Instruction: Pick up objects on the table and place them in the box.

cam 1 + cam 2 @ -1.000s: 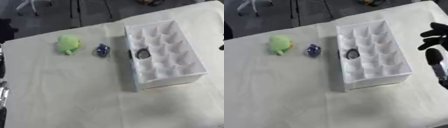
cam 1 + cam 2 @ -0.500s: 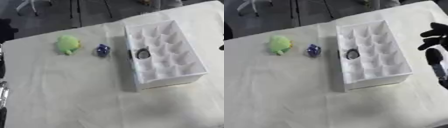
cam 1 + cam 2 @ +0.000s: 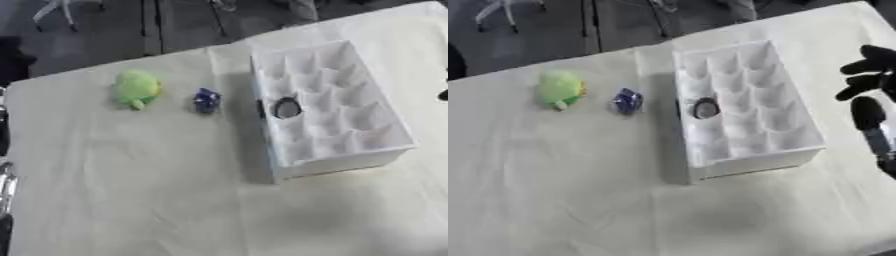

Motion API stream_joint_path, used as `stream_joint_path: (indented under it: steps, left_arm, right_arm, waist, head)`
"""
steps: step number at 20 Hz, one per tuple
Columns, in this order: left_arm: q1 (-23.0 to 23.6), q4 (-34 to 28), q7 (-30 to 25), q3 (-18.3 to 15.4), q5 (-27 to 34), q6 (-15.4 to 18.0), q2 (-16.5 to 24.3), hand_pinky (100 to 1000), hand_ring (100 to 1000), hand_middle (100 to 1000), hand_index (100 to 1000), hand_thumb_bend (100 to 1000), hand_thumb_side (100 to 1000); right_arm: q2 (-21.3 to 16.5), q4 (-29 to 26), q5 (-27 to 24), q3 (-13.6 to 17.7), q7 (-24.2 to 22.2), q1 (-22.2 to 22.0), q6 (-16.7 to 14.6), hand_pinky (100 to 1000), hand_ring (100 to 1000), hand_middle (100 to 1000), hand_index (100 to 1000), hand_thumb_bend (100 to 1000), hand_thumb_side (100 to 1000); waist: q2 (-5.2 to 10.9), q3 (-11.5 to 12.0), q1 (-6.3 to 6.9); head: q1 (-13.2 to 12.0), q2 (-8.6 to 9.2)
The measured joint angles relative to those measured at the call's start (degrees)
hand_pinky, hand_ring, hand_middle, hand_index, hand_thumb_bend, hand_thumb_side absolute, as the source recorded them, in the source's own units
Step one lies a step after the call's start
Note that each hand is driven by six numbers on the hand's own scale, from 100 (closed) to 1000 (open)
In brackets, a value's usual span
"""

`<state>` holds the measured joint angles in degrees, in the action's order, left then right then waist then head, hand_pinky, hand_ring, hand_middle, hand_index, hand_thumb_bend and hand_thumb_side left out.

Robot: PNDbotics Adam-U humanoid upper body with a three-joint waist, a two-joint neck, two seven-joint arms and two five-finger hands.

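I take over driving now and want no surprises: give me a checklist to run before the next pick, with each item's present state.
1. Objects left on the table: green toy and small blue object both lie left of the box, apart from each other: ok.
2. Box upright, open compartments free to receive: ok; one dark round item already sits in a left-column compartment.
3. Right hand holds nothing, hovers right of the box: ok.
4. Right hand placed for a pick: not ok, the box stands between it and both objects.
5. Left hand available: cannot tell, only a sliver of it shows at the left edge of the left eye view.
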<state>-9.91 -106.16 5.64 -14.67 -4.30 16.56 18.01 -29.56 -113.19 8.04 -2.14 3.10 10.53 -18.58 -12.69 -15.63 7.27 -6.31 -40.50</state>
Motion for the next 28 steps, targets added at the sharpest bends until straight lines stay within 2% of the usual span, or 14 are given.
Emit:
stream_joint_path:
  steps: [28]
  left_arm:
    - [0.36,-0.74,-0.07,0.02,-0.32,0.00,-0.45,953,696,762,820,553,815]
  right_arm:
    - [0.00,0.00,0.00,0.02,0.23,-0.26,0.21,751,571,710,916,354,746]
  waist:
    - [-0.01,0.39,0.00]
  head:
    - [0.06,0.27]
